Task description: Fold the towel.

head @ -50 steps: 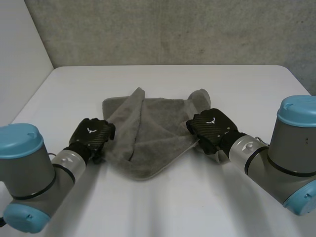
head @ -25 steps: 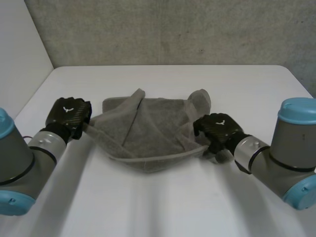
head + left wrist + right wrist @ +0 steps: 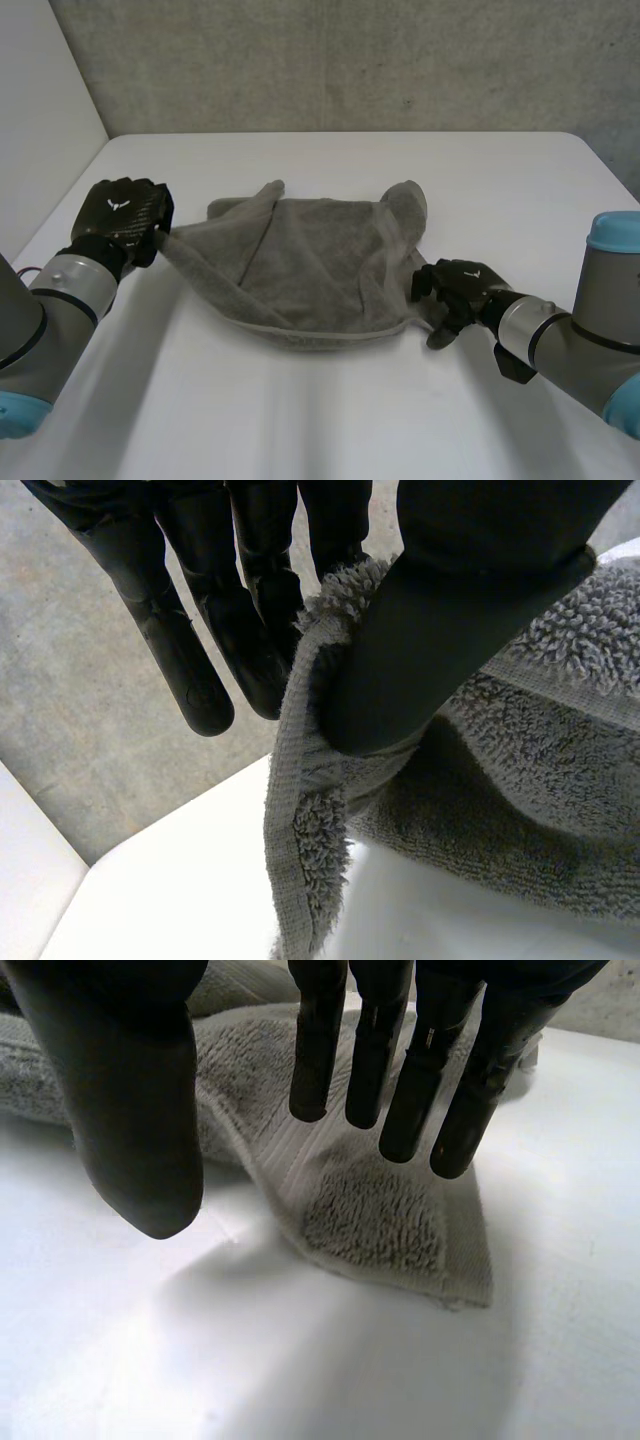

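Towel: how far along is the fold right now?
Done: nothing neat yet; the towel lies rumpled on the table. In hand: the left hand pinches its left corner, raised. Remaining: the right hand hangs open over the near right corner; no fold is laid flat.

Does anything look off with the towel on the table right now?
Yes. The towel is rumpled and lopsided: the left hand pinches one corner off the table, while the right hand is open over the opposite corner, which lies flat, ungripped.
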